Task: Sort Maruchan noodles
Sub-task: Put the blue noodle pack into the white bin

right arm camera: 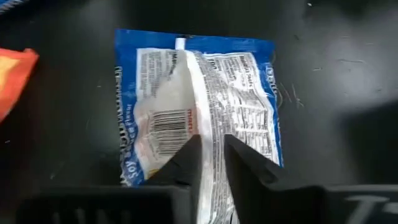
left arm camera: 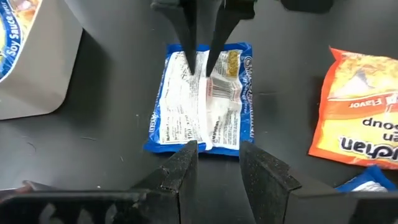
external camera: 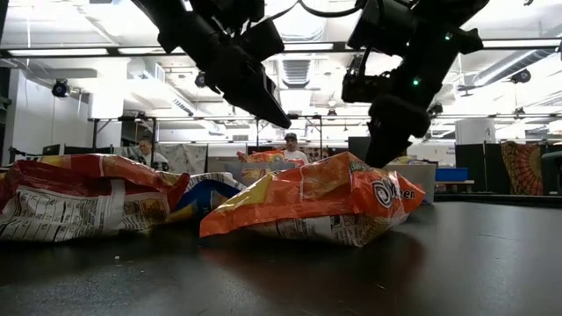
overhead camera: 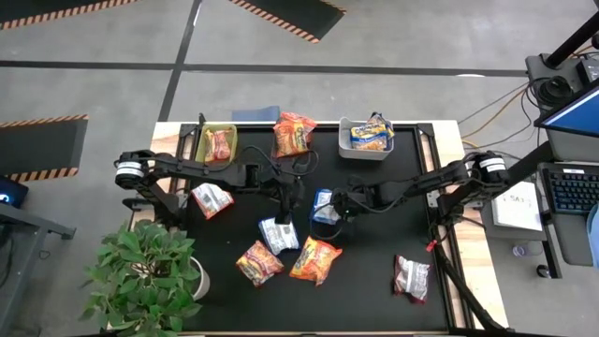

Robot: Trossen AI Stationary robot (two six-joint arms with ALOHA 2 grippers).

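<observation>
Your right gripper (right arm camera: 210, 155) is parted and empty over the back seam of the blue packet (right arm camera: 199, 93) at table centre, back side up; back it away next, leaving the packet on the table. Your left gripper (left arm camera: 217, 163) hovers just beside, part open and empty.

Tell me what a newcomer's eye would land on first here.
Probably the right gripper parted over the back seam of a blue packet at the middle of the black table. The left gripper hovers just beside it, open. Around them lie bright orange packets, with one blue-and-yellow packet already in the white bin at the table's far edge.
</observation>
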